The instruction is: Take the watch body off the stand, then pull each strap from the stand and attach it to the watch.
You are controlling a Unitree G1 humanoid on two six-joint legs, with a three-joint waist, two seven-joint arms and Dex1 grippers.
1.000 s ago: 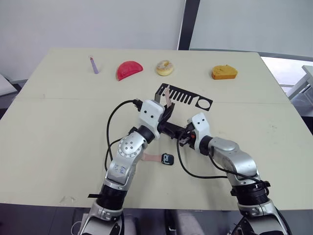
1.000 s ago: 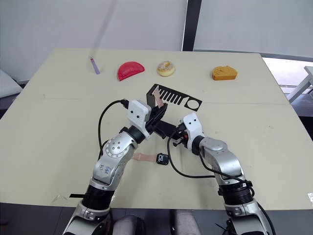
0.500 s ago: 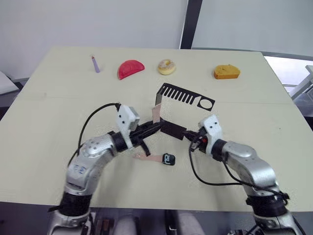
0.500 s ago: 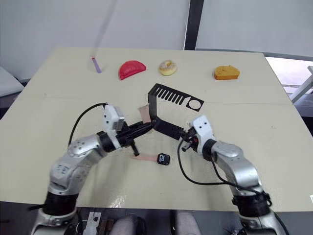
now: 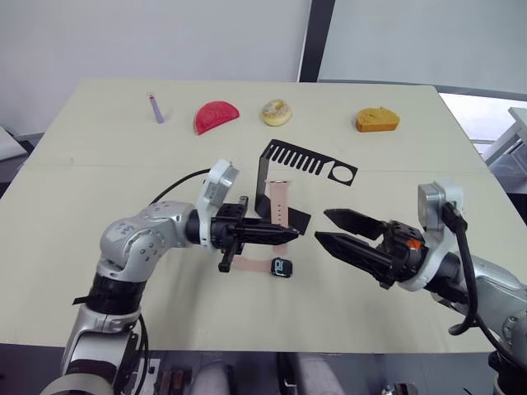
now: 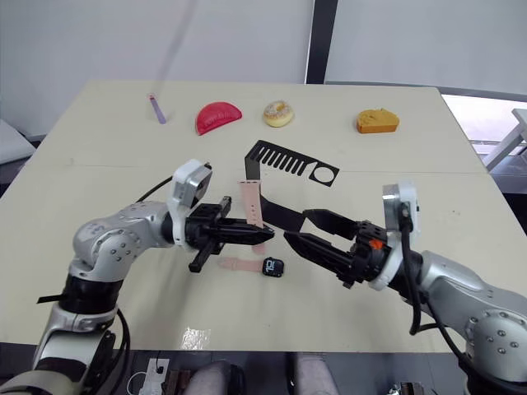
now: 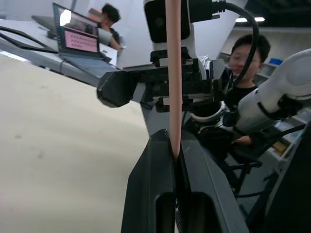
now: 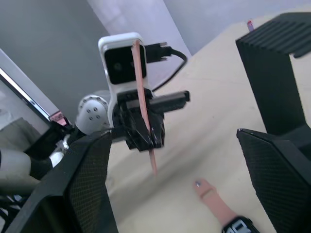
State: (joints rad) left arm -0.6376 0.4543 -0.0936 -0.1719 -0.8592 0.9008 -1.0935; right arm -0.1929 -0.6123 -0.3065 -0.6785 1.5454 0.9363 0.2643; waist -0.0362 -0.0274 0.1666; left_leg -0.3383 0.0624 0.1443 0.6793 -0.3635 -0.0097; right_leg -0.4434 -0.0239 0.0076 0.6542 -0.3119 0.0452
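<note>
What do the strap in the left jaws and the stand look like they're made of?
The strap, pinched in the left gripper, looks like soft matte rubber or silicone: pale pink, thin, with punched holes along it. The stand looks like thin sheet metal with a flat black finish, judging by its crisp bends, cut comb slots and ring hole; rigid plastic is possible.

Pale pink-beige flexible strap (image 5: 282, 203) between black fingers (image 5: 276, 234); black comb-slotted sheet-metal stand (image 5: 306, 161); small black rounded-square watch body (image 5: 282, 267) with light digits; beige table (image 5: 82, 181)
</note>
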